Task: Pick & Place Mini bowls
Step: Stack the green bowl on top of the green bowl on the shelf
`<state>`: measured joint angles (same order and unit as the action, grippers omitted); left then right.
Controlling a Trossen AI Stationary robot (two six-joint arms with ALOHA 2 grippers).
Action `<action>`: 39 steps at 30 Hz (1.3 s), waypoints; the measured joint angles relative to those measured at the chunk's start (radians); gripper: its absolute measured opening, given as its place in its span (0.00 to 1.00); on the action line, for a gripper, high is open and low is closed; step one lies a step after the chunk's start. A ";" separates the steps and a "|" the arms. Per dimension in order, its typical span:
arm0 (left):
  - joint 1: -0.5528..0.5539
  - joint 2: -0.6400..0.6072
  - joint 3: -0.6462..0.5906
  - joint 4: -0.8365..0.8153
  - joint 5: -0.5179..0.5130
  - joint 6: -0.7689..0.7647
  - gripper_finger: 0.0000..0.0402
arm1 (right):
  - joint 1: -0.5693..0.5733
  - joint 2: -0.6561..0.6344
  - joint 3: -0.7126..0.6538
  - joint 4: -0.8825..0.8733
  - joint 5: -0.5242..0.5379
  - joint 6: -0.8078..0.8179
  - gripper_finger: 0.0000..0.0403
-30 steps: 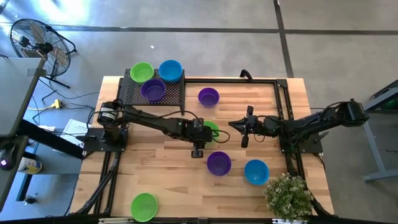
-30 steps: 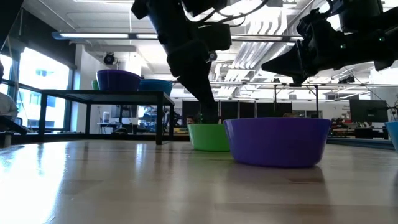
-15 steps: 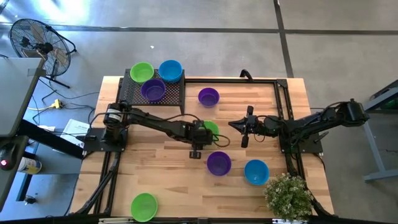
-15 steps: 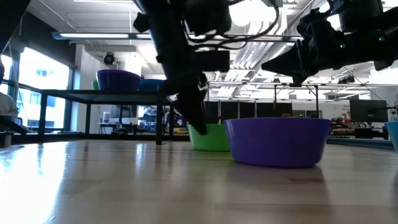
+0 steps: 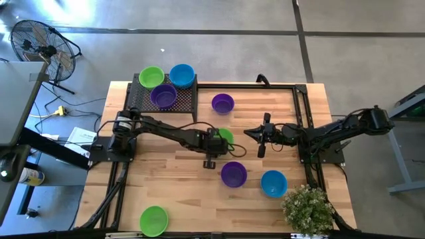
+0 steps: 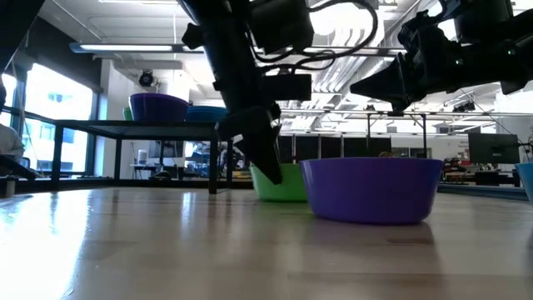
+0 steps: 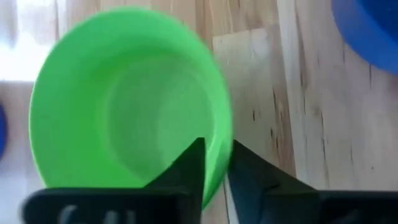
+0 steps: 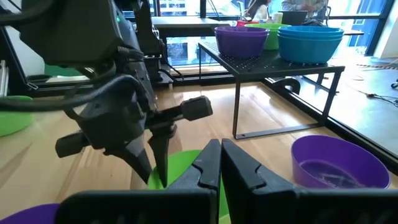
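Note:
A lime green mini bowl (image 5: pixel 227 136) sits mid-table, and my left gripper (image 5: pixel 220 140) is shut on its rim. In the low view the left gripper (image 6: pixel 265 163) slants down onto this green bowl (image 6: pixel 283 184), whose base rests on the table. My right gripper (image 5: pixel 248 133) is shut and hovers just right of the bowl, touching nothing; the right wrist view shows its fingers (image 8: pixel 219 163) close together. Other mini bowls stand on the table: a purple one (image 5: pixel 222 103), another purple one (image 5: pixel 234 174), a blue one (image 5: pixel 273 183) and a green one (image 5: pixel 153 220). My left gripper holds the green bowl by its rim (image 7: pixel 219 163). One finger (image 7: pixel 189 167) is inside the bowl and the other finger (image 7: pixel 252 177) is outside its wall. The fingers come slanting down from above and from the table's left. The bowl's base is on the table.
A black mesh rack (image 5: pixel 139 99) at the far left corner carries a green bowl (image 5: pixel 151 77), a blue bowl (image 5: pixel 182 75) and a purple bowl (image 5: pixel 163 96). A potted plant (image 5: pixel 309 207) stands at the near right corner. A green bowl stands at the near left.
In the low view my left gripper has come down, its fingers now at the green bowl's rim. The bowl has stayed where it was. The right arm has kept still.

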<state>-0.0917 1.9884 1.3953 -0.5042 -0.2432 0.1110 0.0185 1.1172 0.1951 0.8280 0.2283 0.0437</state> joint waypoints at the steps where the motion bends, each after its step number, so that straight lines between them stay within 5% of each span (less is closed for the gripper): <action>1: 0.000 -0.001 0.001 -0.001 0.000 0.007 0.10 | 0.000 0.000 0.000 0.000 0.000 0.000 0.00; 5: 0.000 -0.001 0.001 -0.010 -0.002 0.016 0.02 | 0.000 0.000 0.000 0.000 0.000 0.000 0.00; 25: 0.000 -0.229 0.000 -0.019 0.058 -0.010 0.00 | 0.000 0.000 0.000 0.000 0.000 0.000 0.00; 33: 0.010 -0.355 0.005 0.117 0.058 0.026 0.00 | 0.000 0.000 0.000 -0.006 0.000 0.000 0.00; 39: 0.094 -0.443 0.054 -0.024 0.044 -0.009 0.00 | 0.000 0.000 0.000 -0.009 0.000 0.000 0.00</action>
<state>0.0028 1.5454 1.4493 -0.5287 -0.1994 0.1019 0.0189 1.1168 0.1951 0.8193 0.2279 0.0433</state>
